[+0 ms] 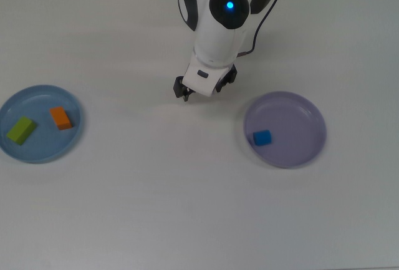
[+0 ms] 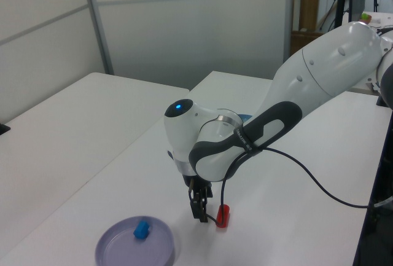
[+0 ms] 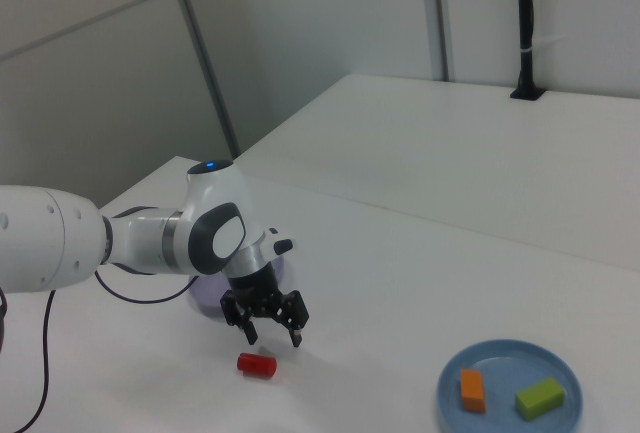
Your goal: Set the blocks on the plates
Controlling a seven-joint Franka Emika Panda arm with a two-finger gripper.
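The gripper (image 3: pixel 271 328) is open and empty — the red block (image 3: pixel 256 364) lies on the table (image 1: pixel 156 207) just beside it, not yet grasped.

arm (image 2: pixel 319 63): glossy white rounded shells | joints: dark grey bands between segments | wrist: round blue light (image 1: pixel 229 5) glowing on a black disc | cable (image 2: pixel 307 177): thin black, looping off the wrist | gripper (image 3: pixel 268 317): black, two short fingers under a white flange
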